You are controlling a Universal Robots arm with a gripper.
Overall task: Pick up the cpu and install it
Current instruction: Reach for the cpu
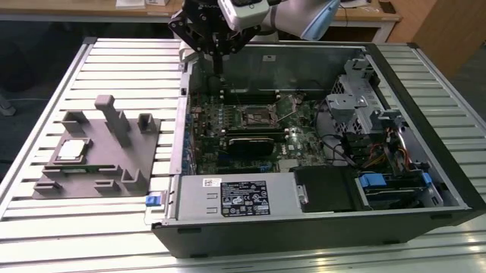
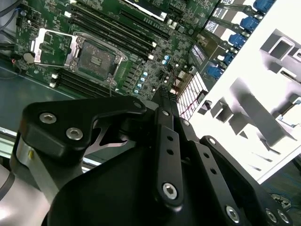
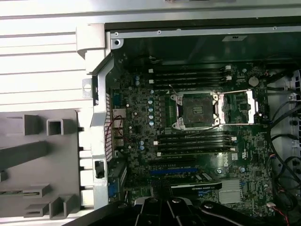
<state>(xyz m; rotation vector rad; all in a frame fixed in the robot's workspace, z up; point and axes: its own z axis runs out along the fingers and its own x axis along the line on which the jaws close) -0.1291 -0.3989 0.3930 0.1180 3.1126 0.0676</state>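
Observation:
The cpu (image 1: 72, 149), a small pale silver square, lies flat on the grey fixture (image 1: 114, 162) at the exterior view's left, outside the computer case. My gripper (image 1: 218, 69) hangs over the case's far left corner, well away from the cpu, with its fingers pressed together and nothing between them. Both wrist views show the gripper (image 2: 163, 90) (image 3: 159, 201) above the motherboard's edge. The processor socket (image 1: 254, 116) (image 3: 195, 110) (image 2: 96, 59) sits mid-board, its metal frame swung open and its bed bare.
The open black case (image 1: 319, 233) lies on a slatted metal table (image 1: 45, 227). Inside are memory slots (image 3: 188, 75), a silver-grey power supply box with a white label (image 1: 239, 196), drive cages and cables (image 1: 379, 136). Upright posts (image 1: 114, 116) rise from the fixture.

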